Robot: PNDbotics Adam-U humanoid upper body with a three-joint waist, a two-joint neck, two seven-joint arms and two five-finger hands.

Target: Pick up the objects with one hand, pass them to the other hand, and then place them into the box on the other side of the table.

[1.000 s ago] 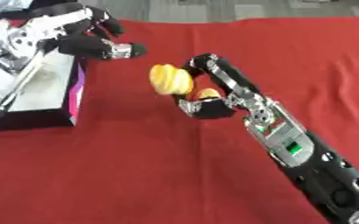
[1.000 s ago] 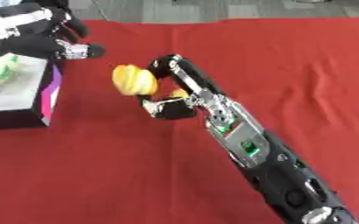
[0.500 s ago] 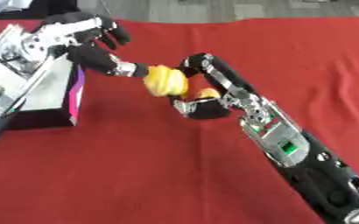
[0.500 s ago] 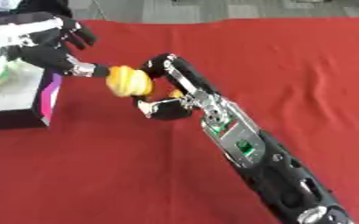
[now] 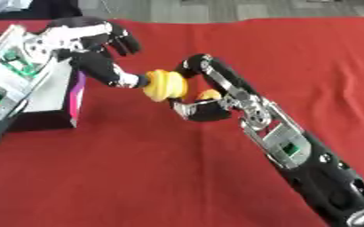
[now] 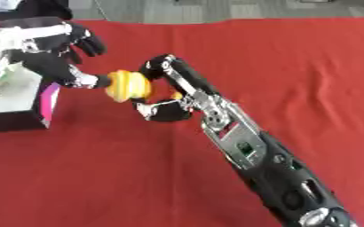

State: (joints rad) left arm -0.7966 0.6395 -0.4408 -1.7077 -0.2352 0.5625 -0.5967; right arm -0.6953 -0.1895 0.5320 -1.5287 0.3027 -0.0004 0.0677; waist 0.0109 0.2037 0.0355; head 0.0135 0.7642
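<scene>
A red cloth [image 5: 138, 177] covers the whole table, soft-looking and faintly creased. At the left edge sits the box [image 6: 14, 95] — pale inside, dark walls, a magenta stripe down its near corner — with something greenish in it that I can't make out. The left arm crosses over the box and hides part of it in the left eye view.

Out in the middle, above the cloth, the yellow toy [image 5: 166, 84] hangs between the two hands. It is rounded, ribbed and glossy, like stacked plastic rings. The right hand [image 5: 204, 104] holds it from the right, upper fingers curled over its far side and thumb tucked beneath. The left hand [image 5: 100, 53] meets it from the left — thumb tip touching the toy's side, the other fingers spread wide above, not wrapped round it. The box lies just beside, to the toy's left.
</scene>
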